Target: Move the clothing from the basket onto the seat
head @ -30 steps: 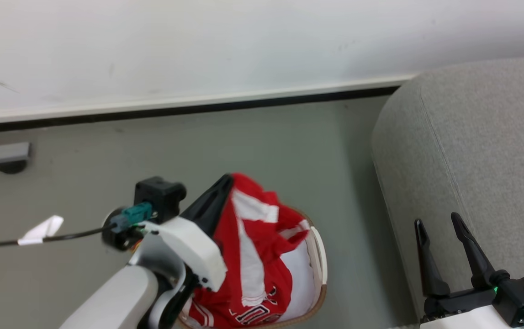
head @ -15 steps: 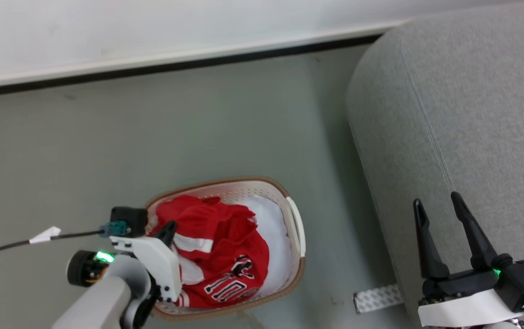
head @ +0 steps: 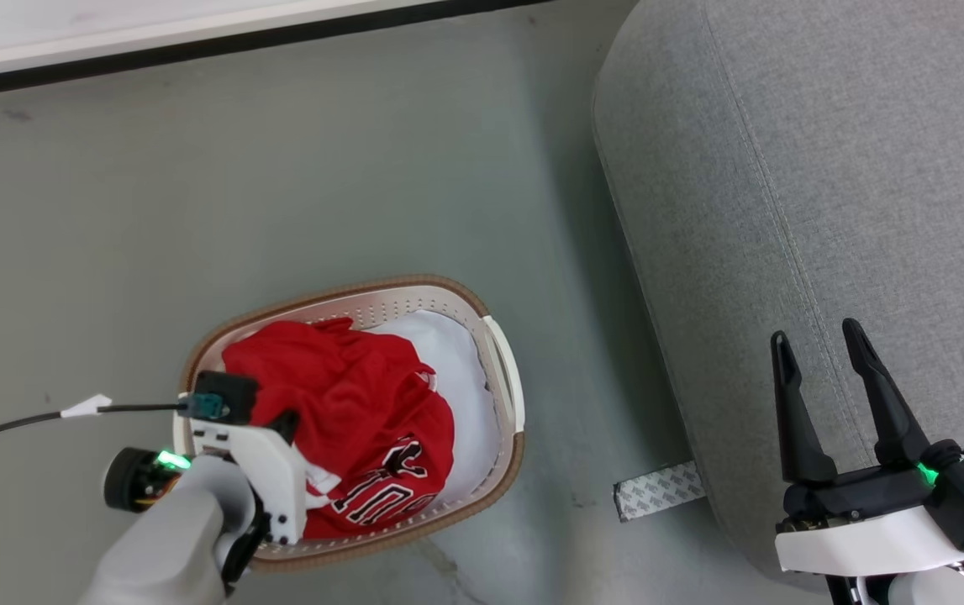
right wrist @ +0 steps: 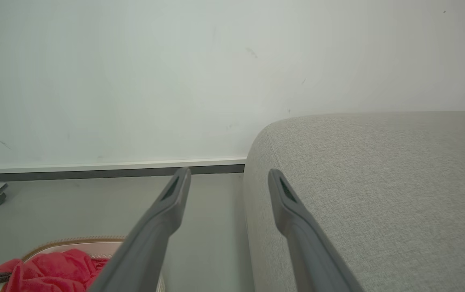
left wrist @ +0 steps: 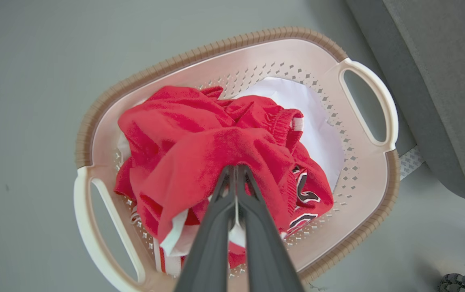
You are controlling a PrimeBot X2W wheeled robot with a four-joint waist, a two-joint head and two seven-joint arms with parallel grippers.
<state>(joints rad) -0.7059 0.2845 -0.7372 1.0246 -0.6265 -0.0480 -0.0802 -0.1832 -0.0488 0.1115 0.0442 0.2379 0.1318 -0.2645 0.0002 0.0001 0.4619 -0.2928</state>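
The basket (head: pixel 505 363) stands on the floor left of the seat (head: pixel 826 168). The red clothing (head: pixel 355 395) lies bunched inside it over a white liner. My left gripper (head: pixel 288 418) reaches into the basket from the near left. In the left wrist view its fingers are pressed together at the gripper (left wrist: pixel 236 167), with a fold of the clothing (left wrist: pixel 200 138) tented up to the tips, above the basket (left wrist: pixel 256 54). My right gripper (head: pixel 815 332) hovers open and empty over the seat's front left edge; in its own view the gripper (right wrist: pixel 228 172) straddles the edge of the seat (right wrist: pixel 378 182).
Bare grey floor (head: pixel 566 336) separates basket and sofa. A grey textured strip (head: pixel 658 500) lies on the floor at the sofa's foot. A black cable with a white tag (head: pixel 86 407) trails left from my left wrist. A wall with skirting (head: pixel 196 42) runs behind.
The whole head picture has shifted, so the camera moved. Relative to the basket, my left gripper and the gripped clothing are lower: the fabric hung drawn up before and now sits bunched in the basket.
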